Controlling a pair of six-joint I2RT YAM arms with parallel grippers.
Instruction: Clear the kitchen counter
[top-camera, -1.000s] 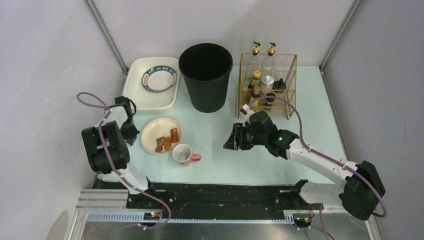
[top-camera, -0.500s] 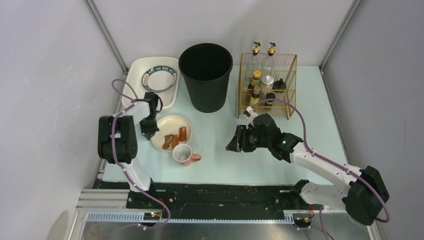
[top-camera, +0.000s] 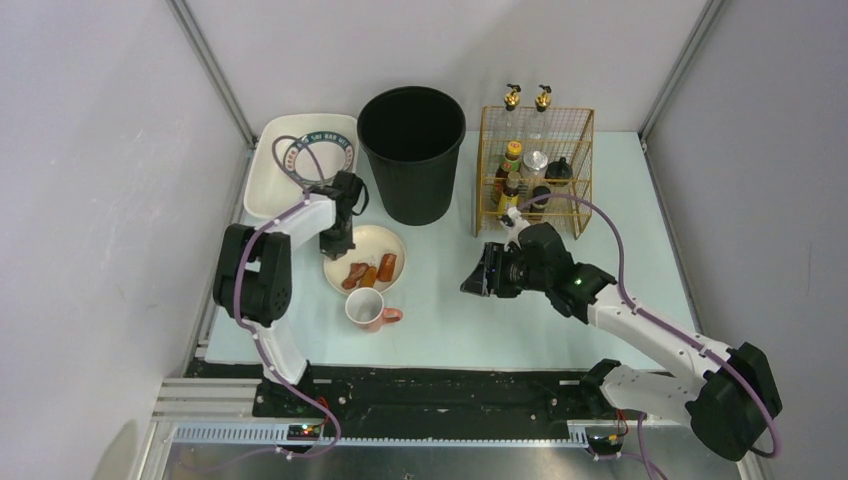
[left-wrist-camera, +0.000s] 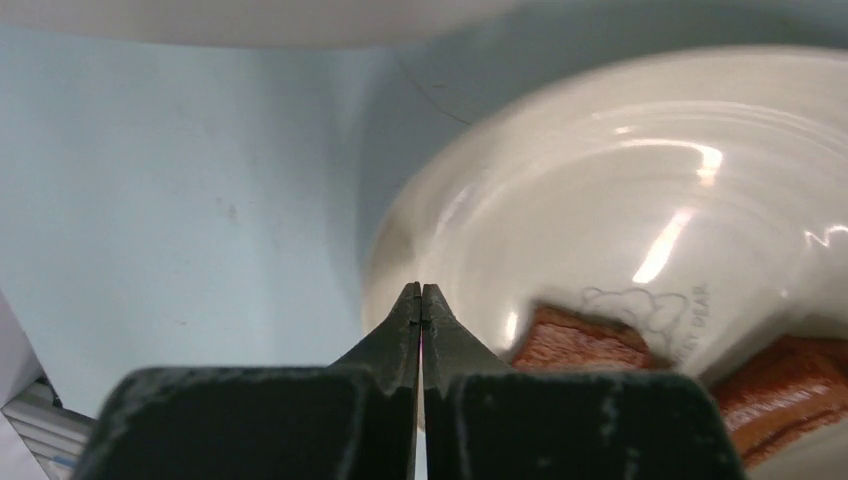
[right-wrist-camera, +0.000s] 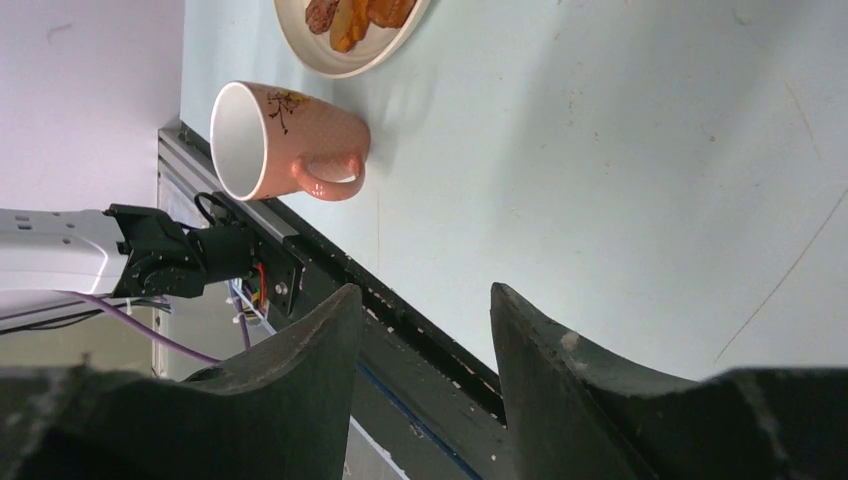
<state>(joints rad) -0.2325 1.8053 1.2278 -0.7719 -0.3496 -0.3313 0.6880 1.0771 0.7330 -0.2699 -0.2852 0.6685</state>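
Note:
On the kitchen counter a cream plate carries three brown food pieces. My left gripper is shut, and its joined tips rest against the plate's left rim, with nothing showing between the jaws. A pink mug stands just in front of the plate, handle to the right. My right gripper hovers open over mid-counter, facing the mug, with nothing between its fingers.
A black bin stands behind the plate. A white tray holding a green-rimmed bowl is at the back left. A wire rack of bottles is at the back right. A black rail runs along the front edge.
My left arm has swung right and back, and the plate with its food has slid right with it, toward the bin. The right arm has shifted slightly right.

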